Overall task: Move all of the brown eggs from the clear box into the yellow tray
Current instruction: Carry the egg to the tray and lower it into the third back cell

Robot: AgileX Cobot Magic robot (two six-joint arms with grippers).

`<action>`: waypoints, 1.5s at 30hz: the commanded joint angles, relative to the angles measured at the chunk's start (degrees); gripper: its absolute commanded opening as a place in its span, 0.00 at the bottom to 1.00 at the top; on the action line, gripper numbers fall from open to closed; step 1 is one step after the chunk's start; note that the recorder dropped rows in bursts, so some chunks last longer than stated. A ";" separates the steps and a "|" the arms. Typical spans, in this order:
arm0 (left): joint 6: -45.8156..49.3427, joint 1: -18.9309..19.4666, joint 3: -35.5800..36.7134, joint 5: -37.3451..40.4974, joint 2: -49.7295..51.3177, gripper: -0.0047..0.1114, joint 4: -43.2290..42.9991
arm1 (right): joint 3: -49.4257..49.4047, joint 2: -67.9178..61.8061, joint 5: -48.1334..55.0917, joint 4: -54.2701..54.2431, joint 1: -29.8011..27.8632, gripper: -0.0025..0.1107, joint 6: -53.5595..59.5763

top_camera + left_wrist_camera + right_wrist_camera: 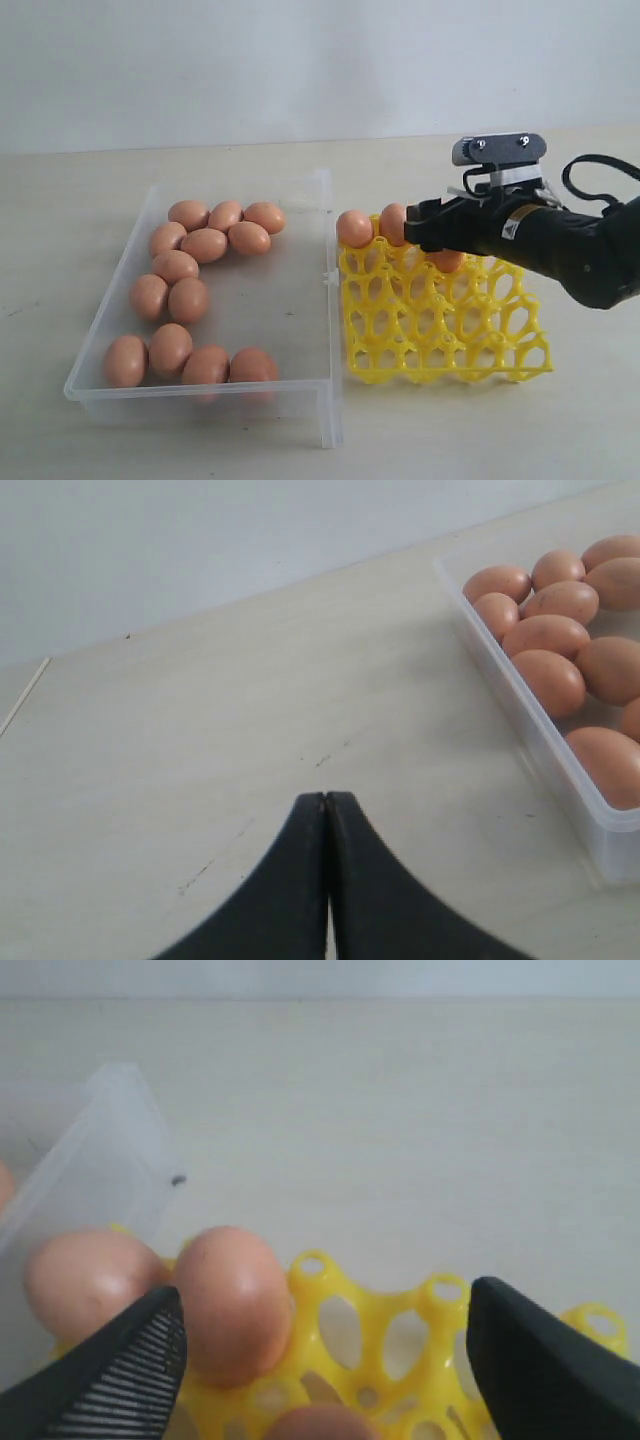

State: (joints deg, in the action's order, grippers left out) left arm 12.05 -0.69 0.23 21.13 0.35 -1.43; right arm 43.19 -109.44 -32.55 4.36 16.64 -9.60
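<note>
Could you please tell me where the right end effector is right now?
The right end effector is on the exterior view's right, open over the far edge of the yellow tray, beside two brown eggs seated there.

Yellow tray (450,372) near rows free — far-left cells blocked by brown eggs (353,228); clear box (332,400) wall just beside.
</note>
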 commanded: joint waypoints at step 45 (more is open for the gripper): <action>-0.30 0.10 -0.23 -0.33 -0.35 0.04 0.00 | 12.27 6.16 42.72 -4.36 3.88 0.61 -8.48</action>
State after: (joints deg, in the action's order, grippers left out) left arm 12.05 -0.69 0.23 21.13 0.35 -1.43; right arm 55.68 -102.66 12.12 0.00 21.26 -17.98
